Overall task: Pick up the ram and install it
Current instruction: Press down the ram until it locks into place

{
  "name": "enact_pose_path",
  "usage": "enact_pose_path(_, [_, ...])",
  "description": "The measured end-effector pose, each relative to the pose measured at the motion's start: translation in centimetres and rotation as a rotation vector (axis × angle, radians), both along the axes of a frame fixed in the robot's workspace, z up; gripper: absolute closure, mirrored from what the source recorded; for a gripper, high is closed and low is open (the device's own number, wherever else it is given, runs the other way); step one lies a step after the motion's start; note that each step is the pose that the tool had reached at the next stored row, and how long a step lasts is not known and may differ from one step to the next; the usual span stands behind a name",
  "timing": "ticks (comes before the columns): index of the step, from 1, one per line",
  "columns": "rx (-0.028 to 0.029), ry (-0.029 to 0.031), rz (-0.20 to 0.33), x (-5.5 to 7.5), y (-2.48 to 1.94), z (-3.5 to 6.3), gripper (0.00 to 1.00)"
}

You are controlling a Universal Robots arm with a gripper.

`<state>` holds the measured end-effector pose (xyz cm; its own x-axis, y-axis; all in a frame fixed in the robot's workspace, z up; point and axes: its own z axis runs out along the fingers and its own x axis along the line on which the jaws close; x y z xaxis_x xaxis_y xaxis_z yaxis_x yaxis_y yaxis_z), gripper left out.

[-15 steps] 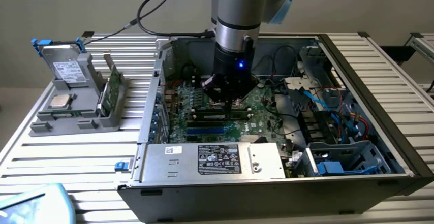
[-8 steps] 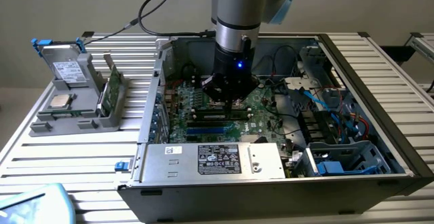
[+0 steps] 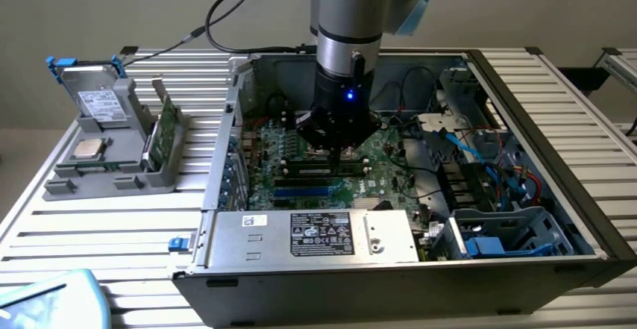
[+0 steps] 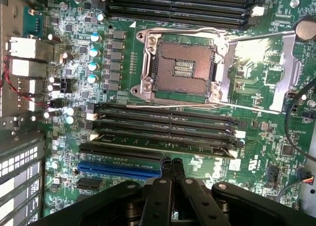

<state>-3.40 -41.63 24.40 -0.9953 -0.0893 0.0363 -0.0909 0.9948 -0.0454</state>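
Observation:
A long green ram (image 3: 160,129) stands on edge in the grey holder (image 3: 110,172) at the exterior view's left, outside the computer case. My gripper (image 3: 336,152) hangs inside the open case, low over the green motherboard (image 3: 388,154) and far from that stick. In the wrist view my gripper (image 4: 172,163) is shut with nothing between its fingers. Its tips are just above the blue slot (image 4: 118,169), beside a bank of long black slots (image 4: 163,129). One of these slots shows a thin green strip; I cannot tell if a stick sits in it.
An open processor socket (image 4: 180,70) with its metal frame (image 4: 284,75) swung aside lies past the black slots. A power supply box (image 3: 309,236) fills the case's near side. Cables and a drive cage (image 3: 497,232) crowd the exterior view's right. The holder also carries a hard drive (image 3: 100,105) and a processor (image 3: 89,148).

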Motion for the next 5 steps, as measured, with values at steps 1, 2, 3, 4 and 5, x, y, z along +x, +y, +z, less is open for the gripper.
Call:
enact_pose_path(1, [0.0,0.0,0.0,0.0,0.0,0.0,0.89])
enact_pose_path(2, [0.0,-0.0001,0.0,0.0,0.0,0.0,0.89])
enact_pose_path(3, [0.0001,-0.0001,0.0,0.0,0.0,0.0,0.89])
enact_pose_path(4, [0.0001,-0.0001,0.0,0.0,0.0,0.0,0.89])
enact_pose_path(5, [0.0001,-0.0001,0.0,0.0,0.0,0.0,0.89])
